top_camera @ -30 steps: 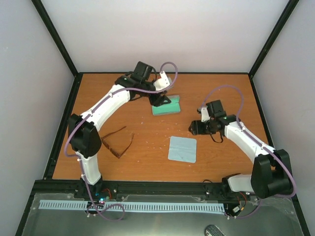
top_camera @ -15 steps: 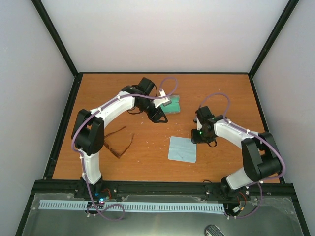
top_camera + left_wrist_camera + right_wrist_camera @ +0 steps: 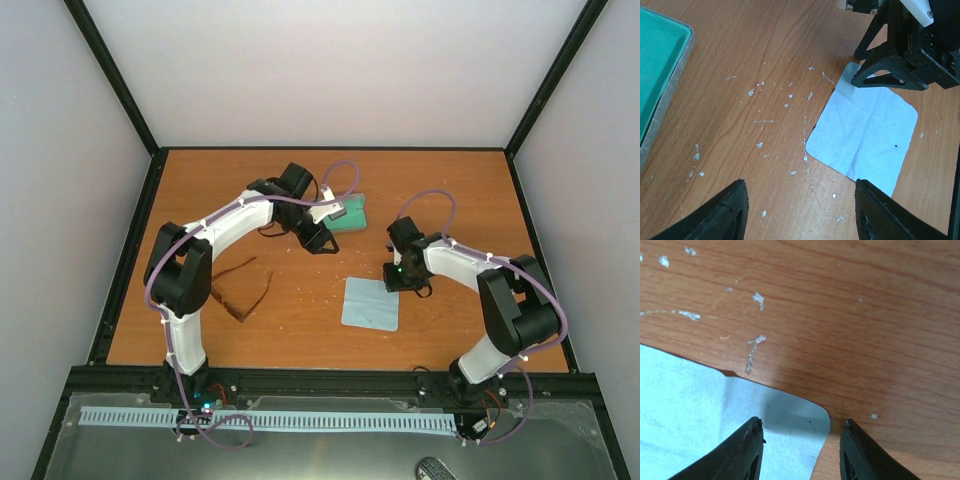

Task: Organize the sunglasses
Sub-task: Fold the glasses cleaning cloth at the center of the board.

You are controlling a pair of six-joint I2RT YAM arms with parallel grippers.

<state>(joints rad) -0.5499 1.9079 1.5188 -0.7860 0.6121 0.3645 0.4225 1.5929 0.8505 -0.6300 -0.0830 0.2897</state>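
Note:
The sunglasses (image 3: 238,288), thin reddish-brown frame, lie on the table at the left, far from both grippers. The grey case with green lining (image 3: 350,213) lies open at the back; its edge shows in the left wrist view (image 3: 660,75). My left gripper (image 3: 318,240) is open and empty, just in front of the case, above bare wood (image 3: 800,210). My right gripper (image 3: 397,281) is open, low over the far right corner of the light blue cloth (image 3: 371,303), with that corner between its fingers (image 3: 800,450). The cloth also shows in the left wrist view (image 3: 865,135).
Black frame rails (image 3: 128,250) border the wooden table (image 3: 300,320). White flecks are scattered over the wood (image 3: 760,145). The right gripper's body (image 3: 905,50) stands in the left wrist view at the cloth's far corner.
My left gripper has drawn back from the case toward the table's middle. My right gripper has moved down to the cloth's far right corner.

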